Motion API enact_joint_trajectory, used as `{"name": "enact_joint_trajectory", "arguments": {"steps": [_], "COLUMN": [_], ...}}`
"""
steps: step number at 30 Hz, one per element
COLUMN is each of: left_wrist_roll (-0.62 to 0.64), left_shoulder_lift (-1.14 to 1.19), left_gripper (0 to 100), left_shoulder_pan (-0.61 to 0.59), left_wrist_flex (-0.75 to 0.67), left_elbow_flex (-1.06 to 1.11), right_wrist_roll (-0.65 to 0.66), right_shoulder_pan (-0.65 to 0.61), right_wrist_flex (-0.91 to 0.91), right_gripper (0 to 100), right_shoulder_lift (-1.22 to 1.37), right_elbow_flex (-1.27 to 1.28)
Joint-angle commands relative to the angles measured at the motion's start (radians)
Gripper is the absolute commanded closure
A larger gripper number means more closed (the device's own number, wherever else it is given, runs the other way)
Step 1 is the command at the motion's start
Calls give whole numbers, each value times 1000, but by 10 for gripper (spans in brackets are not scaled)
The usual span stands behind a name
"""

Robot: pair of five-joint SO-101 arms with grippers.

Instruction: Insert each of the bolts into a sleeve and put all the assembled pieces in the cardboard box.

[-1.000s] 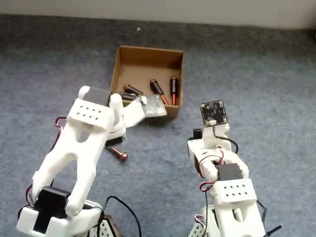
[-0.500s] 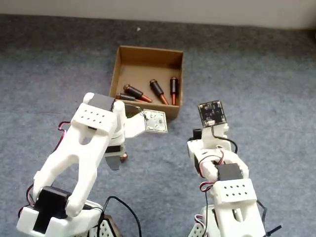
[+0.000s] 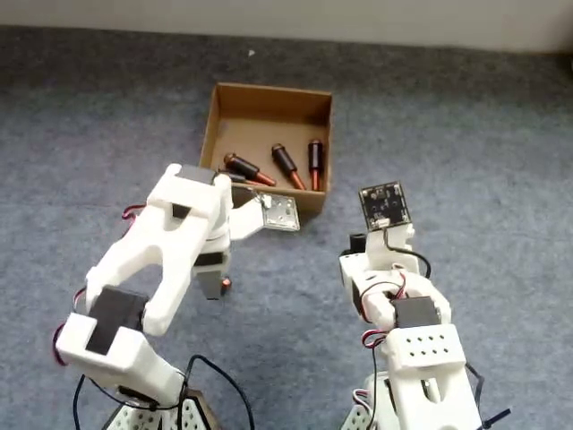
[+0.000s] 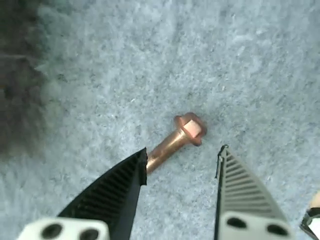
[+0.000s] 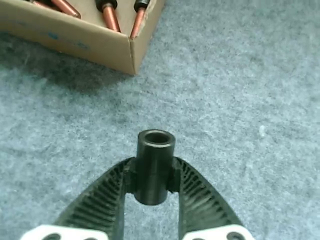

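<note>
I see a copper bolt (image 4: pixel 182 137) on the mottled grey, fuzzy carpet (image 3: pixel 474 125). The sleeve (image 5: pixel 155 167) is plain black, and the right jaws are black and ribbed. The box (image 3: pixel 269 97) is brown cardboard. The pieces (image 3: pixel 285 161) in it are black with copper ends. The left arm (image 3: pixel 166 255) and right arm (image 3: pixel 425 354) are white.

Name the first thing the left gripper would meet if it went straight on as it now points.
Probably the copper bolt on the carpet, just ahead of the open left gripper.
</note>
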Motion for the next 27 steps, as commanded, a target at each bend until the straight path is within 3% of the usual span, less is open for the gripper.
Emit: {"name": "enact_joint_trajectory", "arguments": {"steps": [1, 22, 27], "left_wrist_roll": [-46, -43, 78], "left_shoulder_lift": [39, 122, 119], "left_gripper": [758, 979, 995], "left_shoulder_pan": [-8, 31, 53], "left_wrist_flex": [-8, -55, -55], "left_elbow_flex": [-53, -48, -61], "right_wrist_roll": [11, 12, 12], "right_shoulder_pan": [12, 12, 12], "right_wrist_flex": [-24, -24, -24], "right_gripper": [990, 990, 990], "right_shoulder_lift": [-25, -25, -25], "right_elbow_flex": [-7, -7, -7]}}
